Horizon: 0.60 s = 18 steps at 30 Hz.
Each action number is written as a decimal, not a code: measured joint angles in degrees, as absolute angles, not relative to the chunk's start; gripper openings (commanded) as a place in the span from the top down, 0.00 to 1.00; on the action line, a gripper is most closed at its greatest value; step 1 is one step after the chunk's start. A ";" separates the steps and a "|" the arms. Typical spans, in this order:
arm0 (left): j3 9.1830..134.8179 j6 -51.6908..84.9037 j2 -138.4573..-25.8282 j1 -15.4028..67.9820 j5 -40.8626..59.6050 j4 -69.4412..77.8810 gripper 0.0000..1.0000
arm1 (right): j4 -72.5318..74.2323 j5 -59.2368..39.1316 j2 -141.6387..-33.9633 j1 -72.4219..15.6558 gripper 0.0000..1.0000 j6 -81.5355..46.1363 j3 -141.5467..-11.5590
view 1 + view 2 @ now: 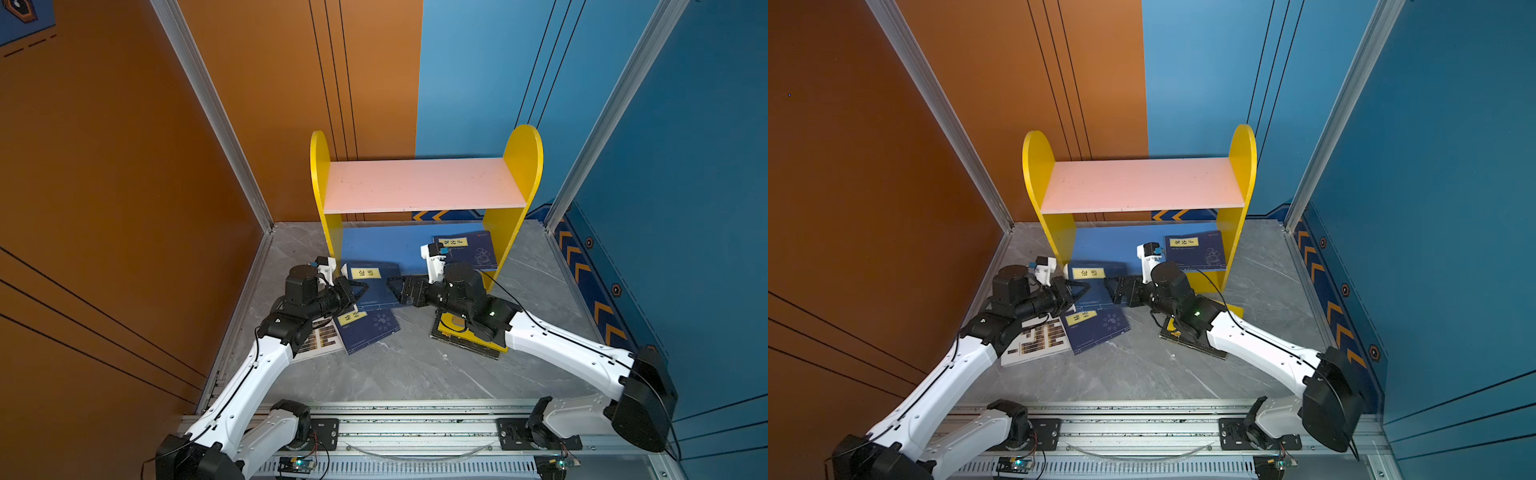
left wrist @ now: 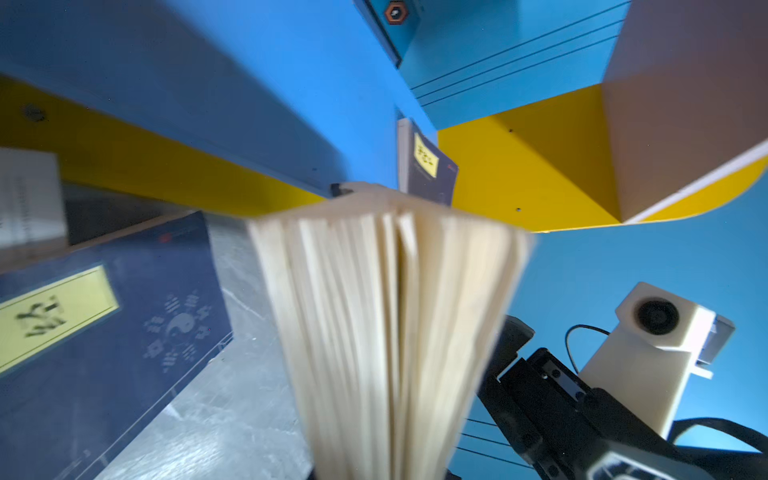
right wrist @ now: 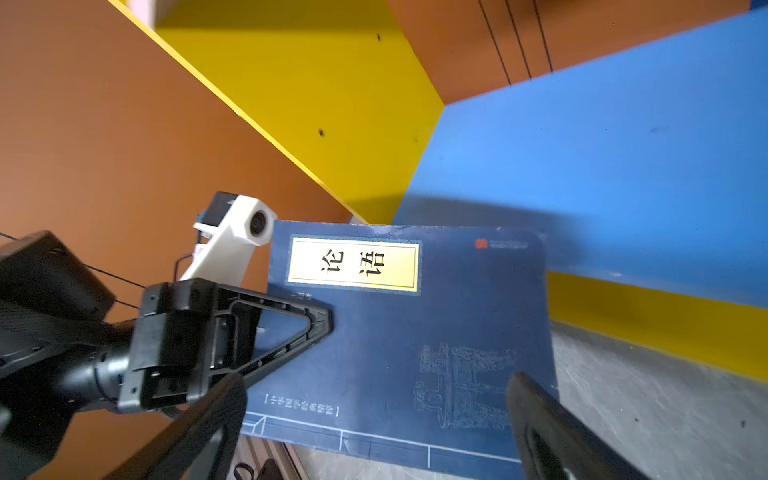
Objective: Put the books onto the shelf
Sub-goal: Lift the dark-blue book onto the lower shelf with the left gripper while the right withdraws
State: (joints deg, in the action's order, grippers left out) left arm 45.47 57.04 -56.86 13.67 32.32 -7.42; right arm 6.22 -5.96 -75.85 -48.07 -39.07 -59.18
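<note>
On the shelf point(image 1: 523, 166) lies one navy book point(image 1: 469, 251); left claw point(image 1: 361, 287) grips a second book point(image 1: 378, 291), right claw point(image 1: 395, 291) released.

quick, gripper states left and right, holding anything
left gripper: closed on the edge of the navy book.
right gripper: fingers open, holding nothing.

Closest to us, the near book point(image 2: 386, 332) fills the middle, and we see its cream page edges fanned and blurred. Beside it, a navy book point(image 2: 124, 332) with a yellow label and a yin-yang motif lies flat on the grey floor point(image 2: 232, 415). Farther off, another navy book point(image 2: 428, 166) seems to lie on the shelf's blue board point(image 2: 249, 83), just beside a yellow side panel point(image 2: 540, 166). The right arm's white camera housing point(image 2: 656, 332) shows nearby.
</note>
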 measured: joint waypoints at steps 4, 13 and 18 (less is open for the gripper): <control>47.29 59.16 -57.49 13.56 34.92 -1.72 0.95 | 3.70 -1.13 -66.98 -47.53 0.00 -35.83 -57.74; 53.06 62.98 -67.42 17.78 36.16 10.41 0.95 | -3.46 8.69 -51.57 -38.24 0.00 -29.58 -54.41; 59.70 63.11 -76.12 23.11 36.05 15.81 0.95 | -7.16 9.19 -47.05 -27.22 0.00 -29.04 -52.07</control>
